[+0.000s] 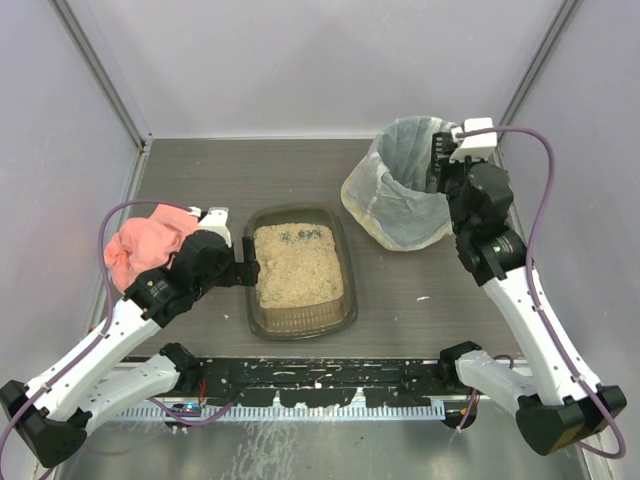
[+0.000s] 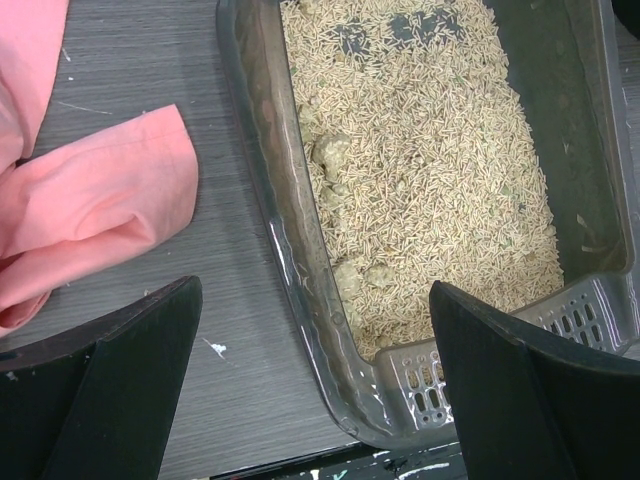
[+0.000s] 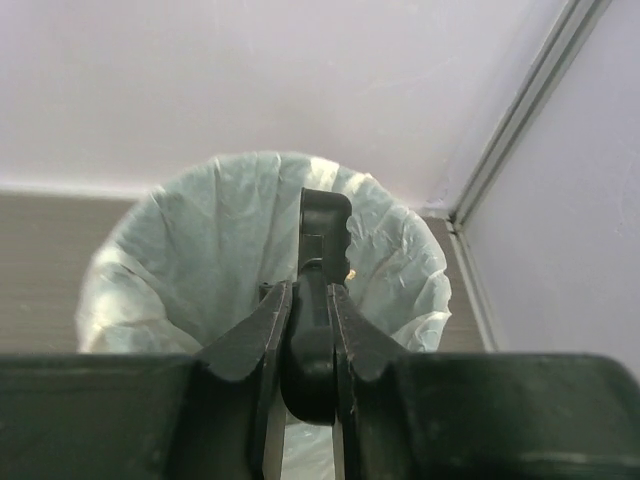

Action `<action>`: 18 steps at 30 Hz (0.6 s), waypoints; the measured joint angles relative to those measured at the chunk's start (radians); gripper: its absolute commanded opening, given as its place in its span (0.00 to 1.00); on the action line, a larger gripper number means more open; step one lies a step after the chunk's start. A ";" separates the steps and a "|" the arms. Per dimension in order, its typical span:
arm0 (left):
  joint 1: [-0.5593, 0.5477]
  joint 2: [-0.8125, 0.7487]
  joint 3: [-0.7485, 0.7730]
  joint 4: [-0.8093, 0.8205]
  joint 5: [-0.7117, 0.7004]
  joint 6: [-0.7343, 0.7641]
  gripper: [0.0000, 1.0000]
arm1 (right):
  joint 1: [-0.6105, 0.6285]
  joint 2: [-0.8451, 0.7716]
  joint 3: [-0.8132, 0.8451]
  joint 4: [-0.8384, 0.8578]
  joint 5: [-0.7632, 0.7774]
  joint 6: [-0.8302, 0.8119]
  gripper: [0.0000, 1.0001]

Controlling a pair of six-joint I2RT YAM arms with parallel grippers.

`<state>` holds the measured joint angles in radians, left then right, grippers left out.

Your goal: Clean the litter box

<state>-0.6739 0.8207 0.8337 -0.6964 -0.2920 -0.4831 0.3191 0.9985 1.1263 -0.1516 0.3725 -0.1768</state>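
Observation:
The litter box [image 1: 300, 322] is a dark translucent tray of tan granules in the middle of the table. In the left wrist view, its left wall [image 2: 260, 150] runs between my fingers, and pale clumps [image 2: 335, 155] lie in the litter near that wall. My left gripper [image 1: 245, 270] is open and empty, straddling the box's near left corner [image 2: 312, 290]. My right gripper [image 1: 440, 165] is shut on a black scoop handle [image 3: 325, 220], held over the bag-lined bin [image 1: 395, 200]. The scoop's head shows in the top view.
A pink cloth [image 1: 150, 245] lies bunched left of the box, close to my left arm, and also shows in the left wrist view [image 2: 90, 210]. The bin [image 3: 200, 260] stands at the back right near the enclosure's corner post. White walls close in the table.

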 measured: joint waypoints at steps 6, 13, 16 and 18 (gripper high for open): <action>0.000 0.000 0.000 0.000 0.000 0.000 0.98 | 0.000 -0.120 -0.015 0.060 0.007 0.170 0.01; 0.000 0.000 0.000 0.000 0.000 0.000 0.98 | 0.000 -0.260 -0.107 0.112 0.033 0.420 0.01; 0.000 0.000 0.000 0.000 0.000 0.000 0.99 | 0.000 -0.306 -0.163 0.138 -0.031 0.506 0.01; 0.000 0.000 0.000 0.000 0.000 0.000 1.00 | 0.000 -0.328 -0.186 0.152 -0.102 0.550 0.01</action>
<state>-0.6739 0.8204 0.8337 -0.6960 -0.2916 -0.4831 0.3187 0.6704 0.9401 0.0006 0.2703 0.3737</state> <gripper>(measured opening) 0.988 0.232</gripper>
